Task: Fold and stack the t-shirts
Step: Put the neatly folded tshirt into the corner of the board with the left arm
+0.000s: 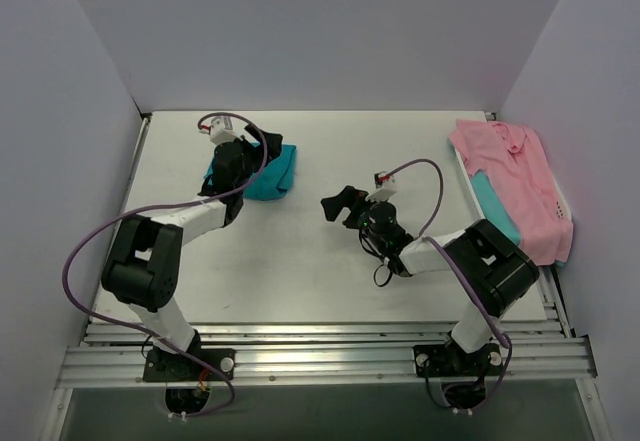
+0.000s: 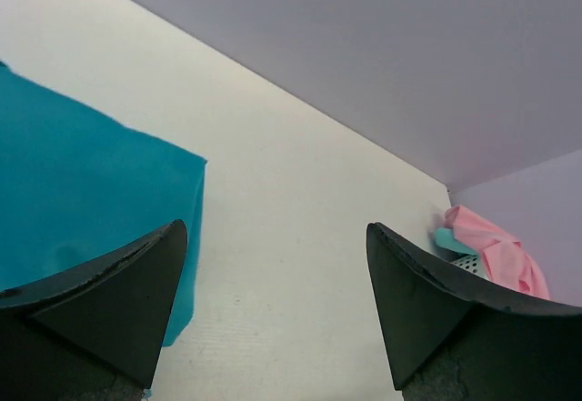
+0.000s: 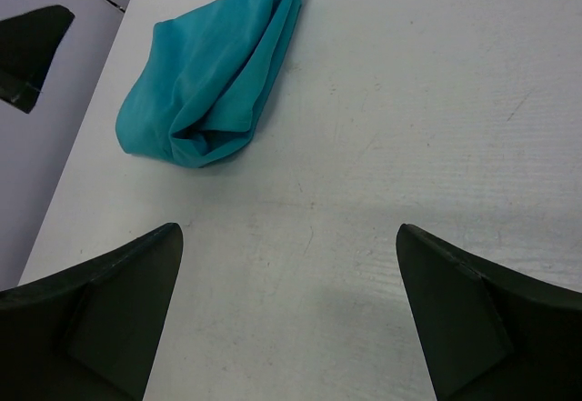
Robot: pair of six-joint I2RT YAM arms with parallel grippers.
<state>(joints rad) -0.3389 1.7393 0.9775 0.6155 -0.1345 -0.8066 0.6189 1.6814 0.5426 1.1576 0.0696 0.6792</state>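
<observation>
Lying toward the white counter's [image 1: 300, 271] far-left corner, the bunched teal-turquoise fabric t-shirt [image 1: 276, 177] sits just beside the left hand [image 1: 262, 147], the right hand [image 1: 338, 204] farther off; both stand spread, gripping nothing.

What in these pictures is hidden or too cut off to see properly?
Top view: the left gripper covers part of the teal t-shirt.
Top view: the pink shirt hides most of a second teal shirt.
Left wrist view: the teal t-shirt runs off the left edge.

Crumpled teal t-shirt [image 1: 278, 173] far left; pink collared shirt [image 1: 515, 176] over second teal shirt [image 1: 496, 208], right edge.
</observation>
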